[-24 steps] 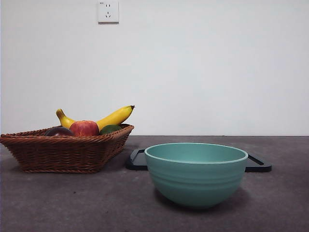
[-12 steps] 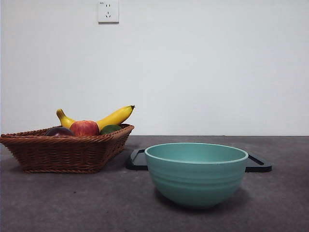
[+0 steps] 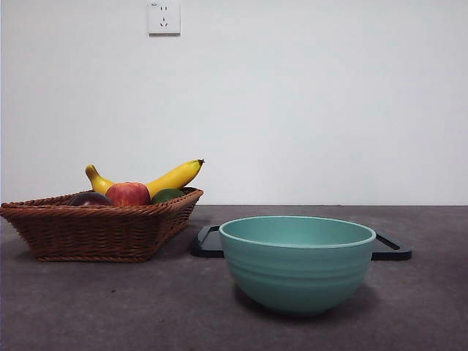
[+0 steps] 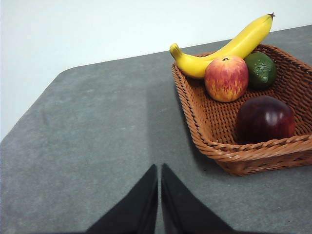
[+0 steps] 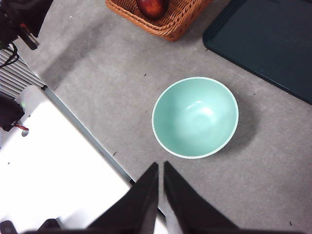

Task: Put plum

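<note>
The plum (image 4: 265,119) lies against the basket (image 4: 253,153) front rim.

Surfaces and finishes

A glossy, smooth skin is shown by the plum (image 4: 265,119); the basket (image 4: 253,153) is woven of wicker, the teal bowl (image 3: 297,265) looks smooth, the table (image 3: 110,307) matt.

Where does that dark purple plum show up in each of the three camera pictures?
Front view: the plum peeks over the wicker basket's rim, beside the apple.
Left wrist view: the plum lies in the basket's corner that looks nearest this camera, in full sight.
Right wrist view: the plum is cut by the picture's edge, inside the basket's corner.
Shared landmark: the wicker basket, in all three views.
</note>
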Robot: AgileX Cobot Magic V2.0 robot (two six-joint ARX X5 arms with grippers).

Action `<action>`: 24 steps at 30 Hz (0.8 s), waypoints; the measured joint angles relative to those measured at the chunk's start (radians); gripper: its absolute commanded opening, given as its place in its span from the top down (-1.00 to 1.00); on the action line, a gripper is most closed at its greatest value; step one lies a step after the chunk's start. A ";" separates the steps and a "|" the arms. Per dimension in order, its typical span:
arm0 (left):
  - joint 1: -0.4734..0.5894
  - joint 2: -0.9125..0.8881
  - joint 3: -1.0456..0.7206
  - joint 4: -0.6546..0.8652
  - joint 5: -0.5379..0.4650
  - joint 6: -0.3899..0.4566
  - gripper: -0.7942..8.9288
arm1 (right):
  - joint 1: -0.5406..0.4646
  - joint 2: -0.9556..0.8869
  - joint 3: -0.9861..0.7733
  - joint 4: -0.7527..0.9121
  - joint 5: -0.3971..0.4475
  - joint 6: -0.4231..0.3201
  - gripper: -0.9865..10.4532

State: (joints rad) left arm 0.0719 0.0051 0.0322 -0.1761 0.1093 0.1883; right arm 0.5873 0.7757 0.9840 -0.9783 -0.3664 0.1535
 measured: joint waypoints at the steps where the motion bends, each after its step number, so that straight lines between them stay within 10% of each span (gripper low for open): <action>1: 0.000 0.000 0.000 0.000 0.000 0.000 0.82 | 0.000 0.000 0.000 0.000 0.000 0.000 0.82; 15: 0.000 0.000 0.000 0.000 0.000 0.000 0.82 | -0.029 -0.020 0.000 0.027 0.034 -0.036 0.82; 24: 0.000 0.000 0.000 0.000 0.000 0.000 0.82 | -0.354 -0.175 -0.172 0.465 0.080 -0.116 0.82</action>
State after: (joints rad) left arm 0.0719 0.0051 0.0322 -0.1761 0.1093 0.1883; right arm 0.2333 0.6003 0.8116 -0.5133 -0.2859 0.0380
